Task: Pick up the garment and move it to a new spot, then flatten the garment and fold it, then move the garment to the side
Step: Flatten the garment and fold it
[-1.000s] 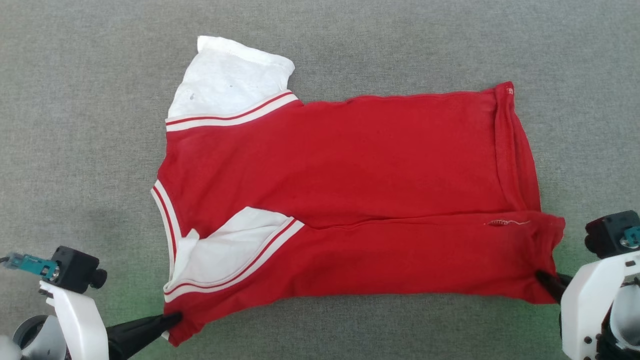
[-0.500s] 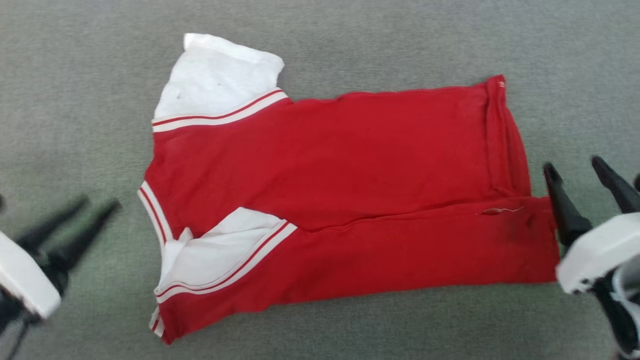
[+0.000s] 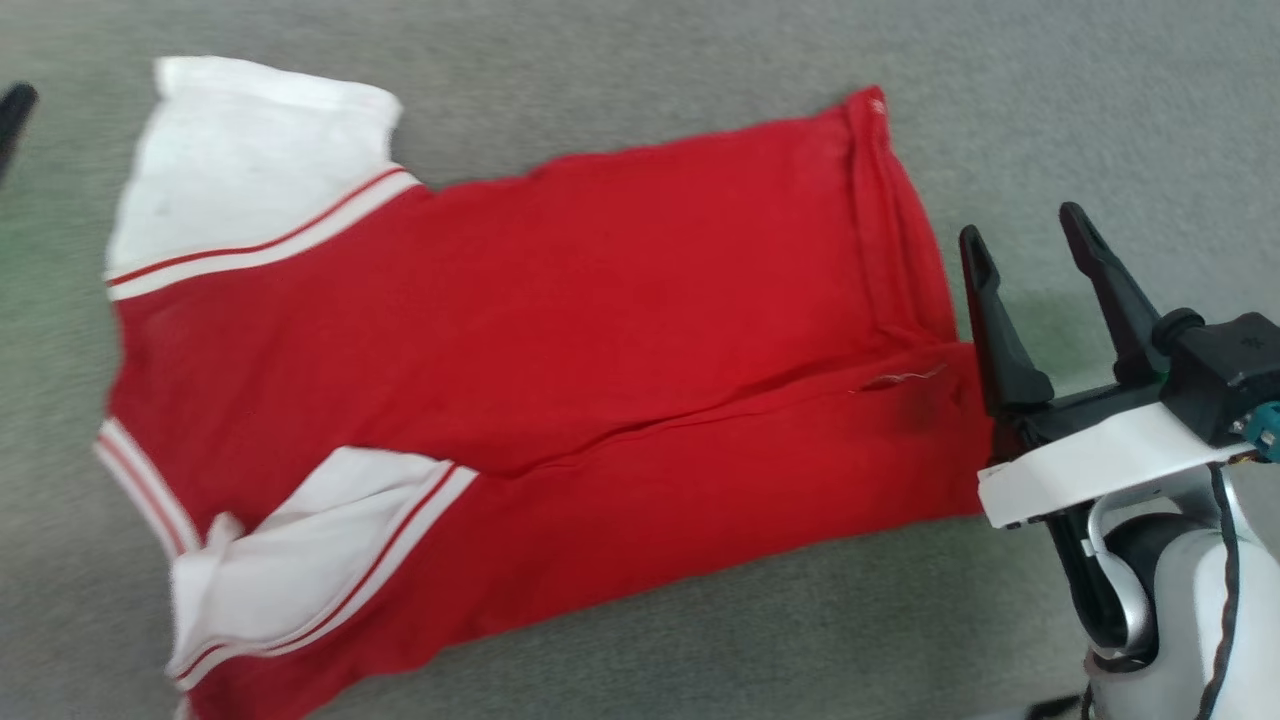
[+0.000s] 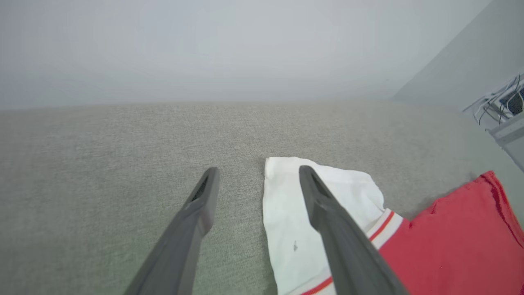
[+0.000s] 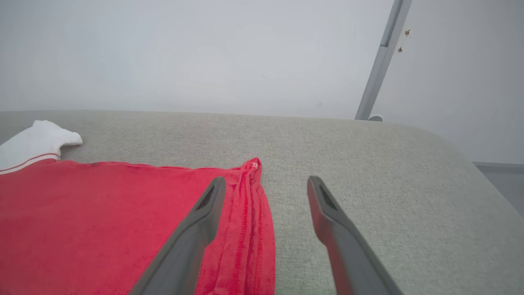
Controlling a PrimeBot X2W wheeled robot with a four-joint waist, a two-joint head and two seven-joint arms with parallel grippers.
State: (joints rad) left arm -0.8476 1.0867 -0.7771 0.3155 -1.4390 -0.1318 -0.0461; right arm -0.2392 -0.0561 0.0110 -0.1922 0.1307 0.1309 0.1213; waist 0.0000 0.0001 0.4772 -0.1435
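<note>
The garment lies half-folded on the grey bench. The left gripper and the right gripper are both spread, empty. A pinch catching one layer only could pull the fold open

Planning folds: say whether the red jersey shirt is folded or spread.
Partly folded: the red jersey shirt has its near edge lapped over.

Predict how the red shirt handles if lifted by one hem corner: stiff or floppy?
Likely floppy: the garment lies limp, with soft folds and a wrinkled hem near the open right tool. Probably light: its layers lie thin. Pushed, it would likely bunch rather than slide on the textured gray surface.
</note>
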